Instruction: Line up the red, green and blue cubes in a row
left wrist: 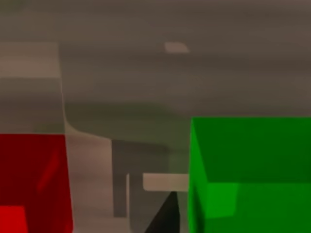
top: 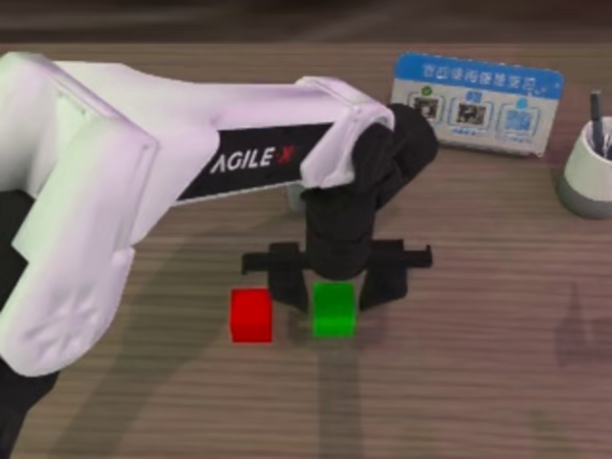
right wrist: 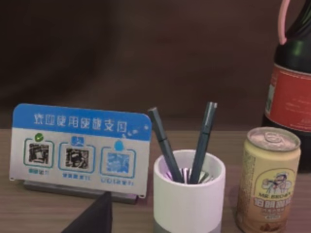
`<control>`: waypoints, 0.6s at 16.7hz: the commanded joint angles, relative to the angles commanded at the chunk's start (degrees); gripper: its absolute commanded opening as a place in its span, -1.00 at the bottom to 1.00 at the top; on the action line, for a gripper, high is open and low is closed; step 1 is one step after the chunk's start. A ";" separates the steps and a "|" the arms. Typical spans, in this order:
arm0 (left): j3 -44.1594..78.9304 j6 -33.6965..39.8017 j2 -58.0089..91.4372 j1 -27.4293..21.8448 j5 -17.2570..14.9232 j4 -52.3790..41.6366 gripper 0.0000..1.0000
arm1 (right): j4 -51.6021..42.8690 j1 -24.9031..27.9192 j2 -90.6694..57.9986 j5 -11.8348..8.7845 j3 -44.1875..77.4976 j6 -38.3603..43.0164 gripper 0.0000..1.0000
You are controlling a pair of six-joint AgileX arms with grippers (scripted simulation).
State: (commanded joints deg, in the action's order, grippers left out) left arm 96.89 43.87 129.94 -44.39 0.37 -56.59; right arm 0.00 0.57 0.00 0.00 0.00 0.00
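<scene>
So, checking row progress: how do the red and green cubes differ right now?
The red cube is red and stands free; the green cube is green and sits between the left gripper fingers. Red lies to the left of green, apart. Both look the same size and rest on the table.

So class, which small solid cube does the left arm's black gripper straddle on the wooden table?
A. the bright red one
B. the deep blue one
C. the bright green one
C: in the top view the left gripper has a finger on either side of the green cube; the red cube sits apart beside it.
</scene>
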 joint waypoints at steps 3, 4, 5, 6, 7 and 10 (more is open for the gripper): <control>0.00 0.00 0.00 0.00 0.00 0.00 1.00 | 0.00 0.00 0.00 0.00 0.00 0.00 1.00; 0.00 0.00 0.00 0.00 0.00 0.00 1.00 | 0.00 0.00 0.00 0.00 0.00 0.00 1.00; 0.00 0.00 0.00 0.00 0.00 0.00 1.00 | 0.00 0.00 0.00 0.00 0.00 0.00 1.00; 0.00 0.00 0.00 0.00 0.00 0.00 1.00 | 0.00 0.00 0.00 0.00 0.00 0.00 1.00; 0.00 0.00 0.00 0.00 0.00 0.00 1.00 | 0.00 0.00 0.00 0.00 0.00 0.00 1.00; 0.00 0.00 0.00 0.00 0.00 0.00 1.00 | 0.00 0.00 0.00 0.00 0.00 0.00 1.00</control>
State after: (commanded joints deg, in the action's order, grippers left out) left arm 96.89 43.87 129.94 -44.39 0.37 -56.59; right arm 0.00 0.57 0.00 0.00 0.00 0.00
